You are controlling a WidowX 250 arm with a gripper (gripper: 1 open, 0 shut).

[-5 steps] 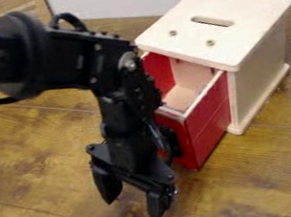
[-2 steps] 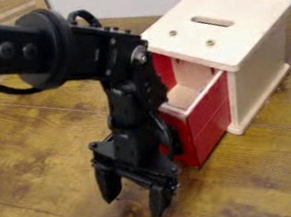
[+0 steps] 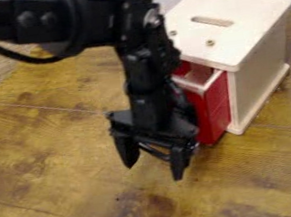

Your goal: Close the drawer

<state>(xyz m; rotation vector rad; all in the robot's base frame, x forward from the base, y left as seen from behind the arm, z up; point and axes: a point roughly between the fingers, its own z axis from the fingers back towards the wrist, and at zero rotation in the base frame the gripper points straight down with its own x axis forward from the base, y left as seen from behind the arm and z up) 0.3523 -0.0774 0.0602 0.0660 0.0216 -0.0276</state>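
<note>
Pincer (image 3: 158, 159) — pointed down, jaws spread wide, nothing held | black arm (image 3: 90, 27) — reached in from upper left | drawer (image 3: 205, 98) — red, partly pulled out behind pincer | cream cabinet (image 3: 241, 47) — slotted top | desk (image 3: 51, 183) — worn wood.

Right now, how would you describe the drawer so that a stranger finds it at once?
Find the cream wooden cabinet with a slot in its top. The drawer juts from its lower front, partly hidden by the black arm. It alone is red, with pale wood inside.
</note>
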